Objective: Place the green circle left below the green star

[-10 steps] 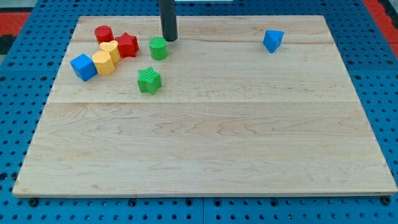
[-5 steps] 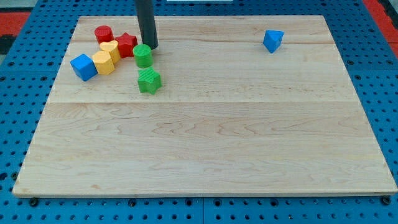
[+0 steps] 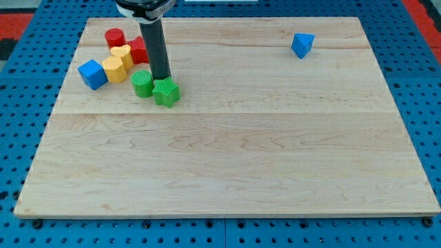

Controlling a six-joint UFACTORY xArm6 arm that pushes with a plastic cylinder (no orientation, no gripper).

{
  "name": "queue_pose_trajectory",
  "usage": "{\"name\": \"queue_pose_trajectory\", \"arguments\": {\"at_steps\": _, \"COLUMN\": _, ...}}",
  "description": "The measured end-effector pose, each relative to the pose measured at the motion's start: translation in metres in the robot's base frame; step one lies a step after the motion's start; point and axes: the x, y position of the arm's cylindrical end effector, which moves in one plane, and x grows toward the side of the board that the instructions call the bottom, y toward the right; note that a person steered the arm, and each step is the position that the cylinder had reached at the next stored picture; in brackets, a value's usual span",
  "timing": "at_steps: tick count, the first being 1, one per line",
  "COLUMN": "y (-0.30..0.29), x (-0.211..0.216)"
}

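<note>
The green circle (image 3: 142, 83) lies on the wooden board (image 3: 227, 138) in the upper left part of the view. It touches the left side of the green star (image 3: 166, 91). My tip (image 3: 160, 78) stands just right of and above the circle, right above the star, close against both.
A red star (image 3: 138, 50), a red cylinder (image 3: 114, 37), a yellow heart (image 3: 121, 55), a yellow hexagon block (image 3: 114, 69) and a blue cube (image 3: 91, 74) cluster left of and above the circle. A blue block (image 3: 302, 45) sits at the upper right.
My tip has moved left and down the view, pushing the green circle from right of the red star down to the green star's left side.
</note>
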Motion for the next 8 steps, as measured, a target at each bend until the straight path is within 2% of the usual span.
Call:
{"name": "queue_pose_trajectory", "arguments": {"at_steps": 1, "y": 0.0, "x": 0.0}}
{"name": "queue_pose_trajectory", "arguments": {"at_steps": 2, "y": 0.009, "x": -0.019}}
{"name": "queue_pose_trajectory", "arguments": {"at_steps": 4, "y": -0.052, "x": -0.01}}
{"name": "queue_pose_trajectory", "arguments": {"at_steps": 6, "y": -0.04, "x": 0.023}}
{"name": "queue_pose_trajectory", "arguments": {"at_steps": 8, "y": -0.035, "x": 0.002}}
